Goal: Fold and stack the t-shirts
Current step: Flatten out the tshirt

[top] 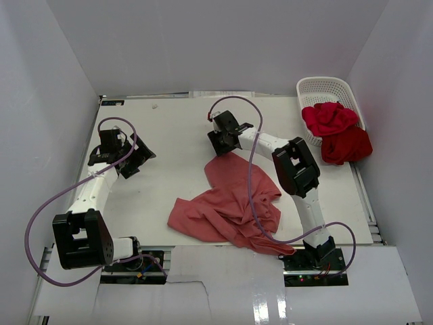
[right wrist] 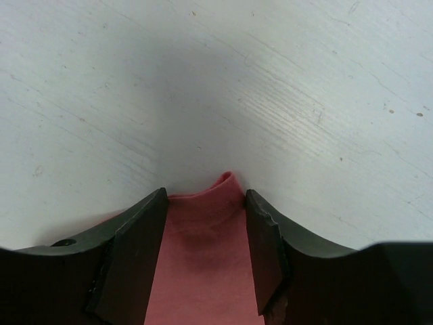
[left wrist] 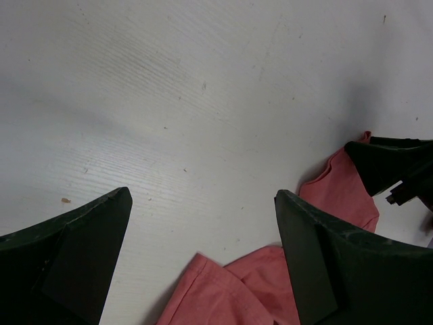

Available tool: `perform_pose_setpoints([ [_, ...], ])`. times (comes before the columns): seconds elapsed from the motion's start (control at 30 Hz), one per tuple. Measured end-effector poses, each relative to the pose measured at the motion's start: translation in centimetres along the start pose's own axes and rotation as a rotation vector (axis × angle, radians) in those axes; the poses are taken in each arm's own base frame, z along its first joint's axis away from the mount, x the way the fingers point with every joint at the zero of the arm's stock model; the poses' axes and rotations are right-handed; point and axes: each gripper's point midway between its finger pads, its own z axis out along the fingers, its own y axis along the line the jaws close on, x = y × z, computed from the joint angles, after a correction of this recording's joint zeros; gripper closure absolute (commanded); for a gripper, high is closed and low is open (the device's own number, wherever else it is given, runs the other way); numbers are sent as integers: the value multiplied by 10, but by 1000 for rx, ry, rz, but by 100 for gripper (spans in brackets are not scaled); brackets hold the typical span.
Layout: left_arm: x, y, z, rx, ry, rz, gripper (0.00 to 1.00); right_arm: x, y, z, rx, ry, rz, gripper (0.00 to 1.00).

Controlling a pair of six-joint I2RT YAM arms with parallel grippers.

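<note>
A dusty salmon-red t-shirt (top: 233,203) lies crumpled in the middle of the table. My right gripper (top: 220,142) is at its far corner. In the right wrist view the jaws (right wrist: 206,195) stand partly open with that corner (right wrist: 203,257) lying between them. My left gripper (top: 132,162) is open and empty over bare table at the left. The left wrist view (left wrist: 203,196) shows the shirt's edge (left wrist: 223,294) below and between its fingers. A bright crimson shirt (top: 329,118) lies bunched in the basket. A darker red shirt (top: 346,145) hangs over the basket's near end.
A white lattice basket (top: 325,88) stands at the back right against the wall. White walls close in the table on the left, back and right. The right arm's cable (top: 252,169) loops over the salmon shirt.
</note>
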Motion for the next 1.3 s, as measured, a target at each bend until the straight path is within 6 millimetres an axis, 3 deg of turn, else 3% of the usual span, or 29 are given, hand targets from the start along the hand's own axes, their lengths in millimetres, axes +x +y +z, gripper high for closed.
perform_pose_setpoints([
  [0.07,0,0,0,0,0,1,2,0,1,0,-6,-5,10,47],
  [0.1,0,0,0,0,0,1,2,0,1,0,-9,-7,15,53],
  [0.13,0,0,0,0,0,1,2,1,1,0,-16,-10,18,67],
  [0.23,0,0,0,0,0,2,2,2,3,-1,-31,-10,32,92],
  [0.37,0,0,0,2,2,4,2,2,0,-2,-26,-8,52,92],
  [0.47,3,-3,1,21,18,22,2,1,-13,-5,-10,5,74,92],
  [0.63,18,-31,14,112,113,120,2,-23,-76,-27,57,-39,165,92],
  [0.73,41,-55,17,184,182,211,2,-44,-119,-63,108,-109,216,92],
  [0.83,55,-83,15,241,218,309,2,-71,-157,-115,159,-212,253,92],
  [0.93,58,-117,13,302,220,399,2,-96,-180,-165,197,-321,268,92],
  [1.07,71,-161,19,371,243,501,2,-113,-186,-204,201,-404,262,92],
  [1.3,110,-206,62,362,339,642,2,-109,-174,-207,135,-364,249,92],
])
